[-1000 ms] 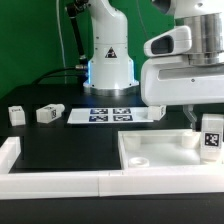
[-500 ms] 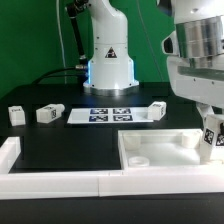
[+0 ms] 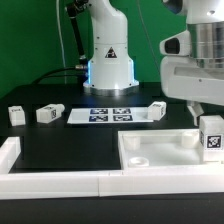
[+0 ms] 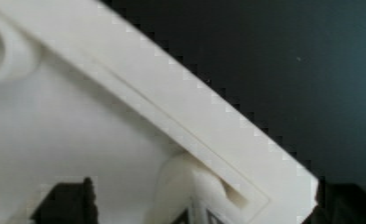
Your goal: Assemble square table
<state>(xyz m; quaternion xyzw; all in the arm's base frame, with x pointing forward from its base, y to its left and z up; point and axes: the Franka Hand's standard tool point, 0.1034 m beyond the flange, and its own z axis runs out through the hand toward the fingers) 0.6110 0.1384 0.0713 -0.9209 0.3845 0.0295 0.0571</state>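
Note:
The white square table top (image 3: 160, 152) lies tray-like at the exterior view's front right. My gripper (image 3: 206, 117) hangs over its right corner, open above a white tagged leg (image 3: 211, 137) that stands upright at that corner. In the wrist view the leg (image 4: 199, 188) shows as a rounded white piece between my dark fingers (image 4: 64, 200), against the top's raised rim (image 4: 180, 100). Three more legs lie loose: two at the left (image 3: 16, 114) (image 3: 50, 113) and one (image 3: 158, 109) behind the top.
The marker board (image 3: 104, 115) lies flat in front of the robot base (image 3: 108, 60). White border bars run along the front edge (image 3: 90, 181) and the left side (image 3: 10, 150). Black table surface lies between them.
Half a second ago my wrist was turned and the leg stood tilted. Now the wrist has turned back and the leg stands upright at the same corner, tag facing the camera.

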